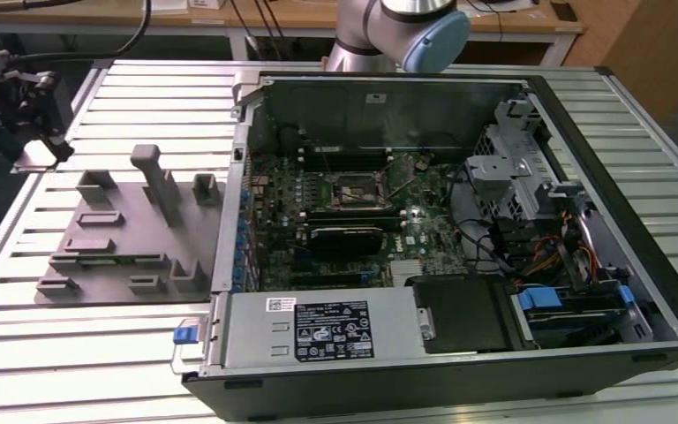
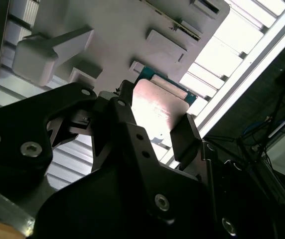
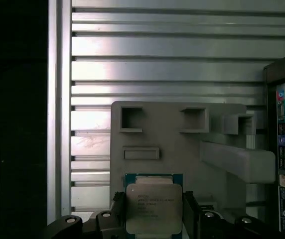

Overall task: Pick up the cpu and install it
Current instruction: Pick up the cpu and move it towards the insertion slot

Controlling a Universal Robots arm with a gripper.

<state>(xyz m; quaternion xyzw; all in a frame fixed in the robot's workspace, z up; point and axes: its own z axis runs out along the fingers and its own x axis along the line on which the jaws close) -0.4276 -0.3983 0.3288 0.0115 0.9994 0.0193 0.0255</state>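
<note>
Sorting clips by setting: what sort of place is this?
Likely a robotics lab or workshop bench for PC assembly: an open computer case on a slatted metal table, a grey fixture beside it.

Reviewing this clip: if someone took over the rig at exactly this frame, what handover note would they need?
Hand: shut on the cpu, with its fingers against two opposite edges.
Cpu: held over the edge of the grey fixture, at the exterior view's left and outside the computer case.
Done: the cpu is picked up.
Left: the install. The cpu socket is on the motherboard inside the open case, away from the hand.
</note>
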